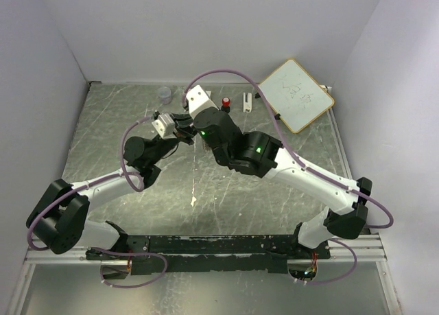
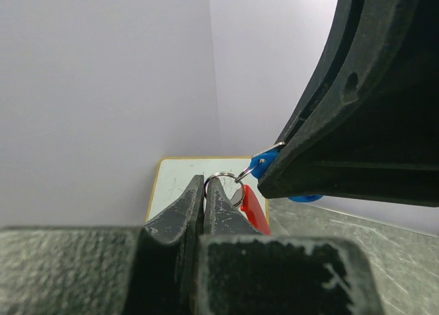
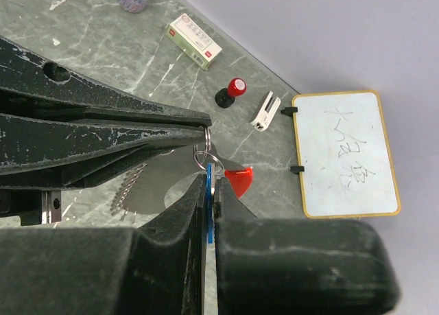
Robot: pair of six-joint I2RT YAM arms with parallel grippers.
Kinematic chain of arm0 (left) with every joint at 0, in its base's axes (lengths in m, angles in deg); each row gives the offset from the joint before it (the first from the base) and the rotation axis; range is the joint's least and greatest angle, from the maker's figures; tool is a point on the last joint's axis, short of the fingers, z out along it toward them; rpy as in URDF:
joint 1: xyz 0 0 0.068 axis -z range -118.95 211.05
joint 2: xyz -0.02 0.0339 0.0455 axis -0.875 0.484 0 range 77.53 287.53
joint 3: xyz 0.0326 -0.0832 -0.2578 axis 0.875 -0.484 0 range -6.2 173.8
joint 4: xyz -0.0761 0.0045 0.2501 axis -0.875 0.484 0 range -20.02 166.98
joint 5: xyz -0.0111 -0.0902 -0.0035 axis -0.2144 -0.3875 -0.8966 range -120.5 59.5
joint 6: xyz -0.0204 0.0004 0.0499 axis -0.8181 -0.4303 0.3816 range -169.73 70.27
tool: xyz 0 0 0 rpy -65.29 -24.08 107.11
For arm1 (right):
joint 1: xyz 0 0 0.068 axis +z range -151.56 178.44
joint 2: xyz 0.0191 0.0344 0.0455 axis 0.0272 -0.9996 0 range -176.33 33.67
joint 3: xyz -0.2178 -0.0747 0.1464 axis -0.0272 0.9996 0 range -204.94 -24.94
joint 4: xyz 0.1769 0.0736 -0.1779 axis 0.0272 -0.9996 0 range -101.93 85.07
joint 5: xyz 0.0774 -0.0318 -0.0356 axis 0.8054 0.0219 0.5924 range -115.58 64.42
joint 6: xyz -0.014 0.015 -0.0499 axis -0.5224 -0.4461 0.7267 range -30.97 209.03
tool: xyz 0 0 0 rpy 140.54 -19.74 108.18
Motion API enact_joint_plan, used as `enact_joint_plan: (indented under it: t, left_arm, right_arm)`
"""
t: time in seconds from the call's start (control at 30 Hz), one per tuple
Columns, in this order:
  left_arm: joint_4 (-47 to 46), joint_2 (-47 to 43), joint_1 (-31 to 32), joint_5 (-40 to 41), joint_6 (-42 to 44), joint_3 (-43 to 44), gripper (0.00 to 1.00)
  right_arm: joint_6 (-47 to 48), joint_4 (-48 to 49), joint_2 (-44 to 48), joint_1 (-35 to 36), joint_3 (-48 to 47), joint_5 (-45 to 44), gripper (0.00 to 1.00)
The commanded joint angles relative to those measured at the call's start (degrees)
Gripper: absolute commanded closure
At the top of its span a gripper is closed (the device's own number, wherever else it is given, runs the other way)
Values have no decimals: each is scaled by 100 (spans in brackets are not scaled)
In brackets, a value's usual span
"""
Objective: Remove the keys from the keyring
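Clamping left hand point(image 2: 206, 183) tight on thin, probably slippery keyring point(image 3: 203, 152) mid-frame; pinching light, stiff blue-headed key point(image 3: 208, 215) flat in closed right hand point(image 3: 210, 190).

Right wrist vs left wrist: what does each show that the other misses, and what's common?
Only right wrist: the silver jagged keys, box, red-and-black knob, white clip, and the left gripper from outside, shut on the keyring. Only left wrist: the blue key face-on, hooked on the ring, plus the wall corner. Both: keyring, blue key pinched in the right gripper, red strip, whiteboard.
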Motion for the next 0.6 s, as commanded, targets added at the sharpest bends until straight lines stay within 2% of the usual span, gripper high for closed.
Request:
enact_joint_plan:
  t: [0.0, 0.3, 0.57]
  left_arm:
    - [650, 38, -57, 651, 456, -34, 93]
    - [947, -67, -64, 425, 1013, -268, 93]
    - [1103, -133, -59, 41, 1155, -338, 93]
  right_arm:
    - [120, -1, 2, 52, -392, -256, 100]
    - [358, -90, -166, 56, -744, -514, 100]
    - [601, 90, -194, 59, -875, -622, 100]
